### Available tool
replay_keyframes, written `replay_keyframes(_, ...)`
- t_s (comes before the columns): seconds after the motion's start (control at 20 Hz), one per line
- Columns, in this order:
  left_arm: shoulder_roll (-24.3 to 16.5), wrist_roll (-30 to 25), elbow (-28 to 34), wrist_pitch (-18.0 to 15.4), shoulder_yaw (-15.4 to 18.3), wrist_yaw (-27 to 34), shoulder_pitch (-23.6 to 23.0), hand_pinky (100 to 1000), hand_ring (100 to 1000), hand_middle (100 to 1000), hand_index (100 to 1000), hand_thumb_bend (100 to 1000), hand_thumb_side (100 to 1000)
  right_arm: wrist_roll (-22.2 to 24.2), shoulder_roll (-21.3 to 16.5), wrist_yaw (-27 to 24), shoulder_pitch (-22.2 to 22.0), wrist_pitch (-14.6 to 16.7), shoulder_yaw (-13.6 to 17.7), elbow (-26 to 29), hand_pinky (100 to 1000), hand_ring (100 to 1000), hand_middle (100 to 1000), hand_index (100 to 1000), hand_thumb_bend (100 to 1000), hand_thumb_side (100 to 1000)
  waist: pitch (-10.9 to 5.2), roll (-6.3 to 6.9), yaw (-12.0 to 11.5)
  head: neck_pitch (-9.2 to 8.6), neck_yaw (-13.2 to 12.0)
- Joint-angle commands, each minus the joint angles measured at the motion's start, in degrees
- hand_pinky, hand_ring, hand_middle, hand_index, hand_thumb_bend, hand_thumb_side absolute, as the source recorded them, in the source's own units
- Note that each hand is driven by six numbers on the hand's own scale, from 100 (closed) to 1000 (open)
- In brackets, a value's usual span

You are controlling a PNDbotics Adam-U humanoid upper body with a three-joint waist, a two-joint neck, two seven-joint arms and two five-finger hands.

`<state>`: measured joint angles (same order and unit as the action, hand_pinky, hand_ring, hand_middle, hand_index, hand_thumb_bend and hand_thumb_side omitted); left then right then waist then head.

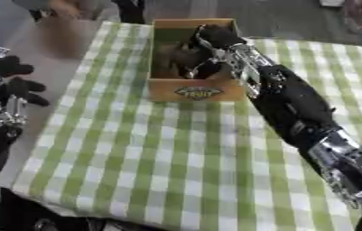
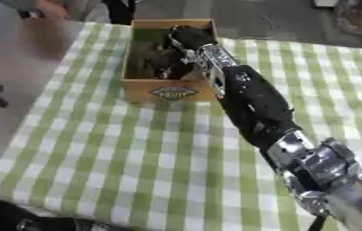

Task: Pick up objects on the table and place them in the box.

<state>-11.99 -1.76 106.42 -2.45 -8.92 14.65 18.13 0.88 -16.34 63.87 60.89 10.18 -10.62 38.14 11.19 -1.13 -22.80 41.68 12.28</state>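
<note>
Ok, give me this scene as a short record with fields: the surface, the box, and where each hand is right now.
surface: table under a green and white checked cloth
box: open cardboard box at the far side, label on its near wall
right hand: right hand reaching down inside the box; whether it holds anything cannot be told
left hand: left hand idle off the table's left edge, fingers relaxed
</note>
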Motion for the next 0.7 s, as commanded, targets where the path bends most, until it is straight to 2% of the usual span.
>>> replay_keyframes(0.05,-0.08,-0.15,1.13,-0.08,0.07,0.18,0.5,521,606,664,778,100,166,-0.87,-0.3,3.66,0.86,-1.4,1.07,-0.77,593,476,412,582,441,365,-0.84,0.37,0.11,-0.37,0.06)
replay_keyframes(0.15,-0.07,-0.16,1.12,-0.09,0.1,0.19,0.47,521,606,664,778,100,166,-0.25,-0.08,5.88,0.69,-0.99,2.05,-1.35,611,500,449,642,438,351,-0.92,0.4,0.28,-0.39,-0.05)
replay_keyframes(0.25,-0.09,-0.13,1.1,-0.09,0.15,0.22,0.42,521,606,664,778,100,165,0.57,0.16,8.06,0.57,-0.15,3.2,-1.71,639,561,538,716,433,328,-1.02,0.47,0.44,-0.41,-0.13)
replay_keyframes(0.35,-0.11,-0.09,1.09,-0.09,0.19,0.24,0.37,521,606,664,779,100,165,1.36,0.39,10.13,0.51,1.1,4.5,-1.81,684,665,662,789,443,432,-1.13,0.55,0.63,-0.41,-0.22)
replay_keyframes(0.4,-0.12,-0.07,1.09,-0.1,0.22,0.26,0.35,521,606,664,779,100,165,1.71,0.54,11.1,0.44,1.8,5.24,-1.89,740,746,755,827,460,503,-1.17,0.6,0.73,-0.43,-0.28)
replay_keyframes(0.5,-0.18,0.0,1.06,-0.1,0.29,0.27,0.26,521,606,664,779,100,164,3.14,0.9,11.21,0.24,3.52,6.81,-2.72,820,827,851,879,503,581,-1.25,0.68,0.98,-0.42,-0.41)
replay_keyframes(0.7,-0.36,0.26,0.99,-0.11,0.51,0.27,0.09,521,606,664,779,100,167,7.04,0.54,7.78,0.2,7.53,8.93,-2.52,916,922,936,921,596,588,-1.35,0.7,1.7,-0.34,-0.86)
